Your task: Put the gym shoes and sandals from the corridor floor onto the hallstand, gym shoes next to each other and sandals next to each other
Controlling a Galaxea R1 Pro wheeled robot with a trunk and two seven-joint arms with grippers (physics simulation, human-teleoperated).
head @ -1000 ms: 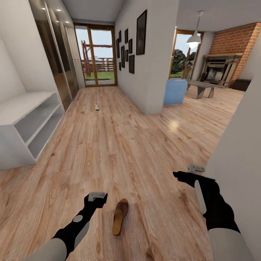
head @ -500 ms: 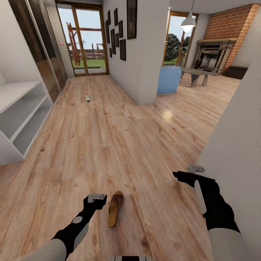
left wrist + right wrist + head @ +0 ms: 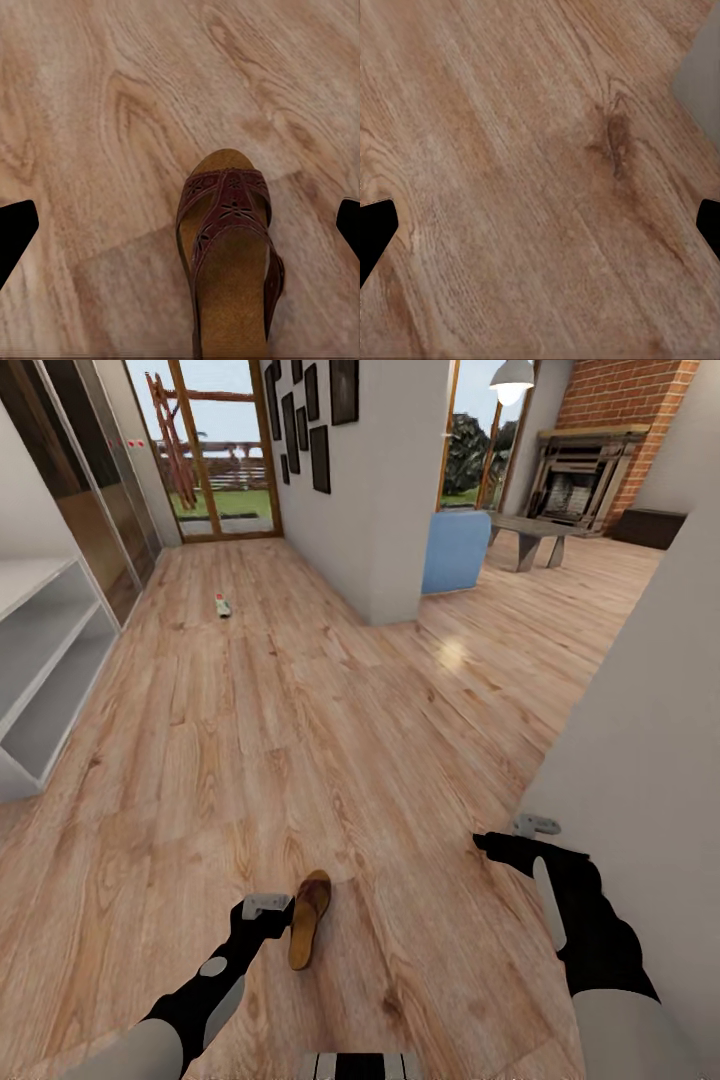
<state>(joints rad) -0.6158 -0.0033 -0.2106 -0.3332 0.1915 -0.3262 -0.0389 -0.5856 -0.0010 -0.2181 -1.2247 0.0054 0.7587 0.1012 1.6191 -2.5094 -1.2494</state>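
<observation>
Left wrist view shows one sandal (image 3: 229, 262) lying flat on the floor (image 3: 97, 112) beneath the wide-open left gripper (image 3: 180, 225); light and fairly stiff, it looks best pinched across its strap.

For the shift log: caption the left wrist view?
Open left gripper above one brown sandal lying on the wood floor.
</observation>
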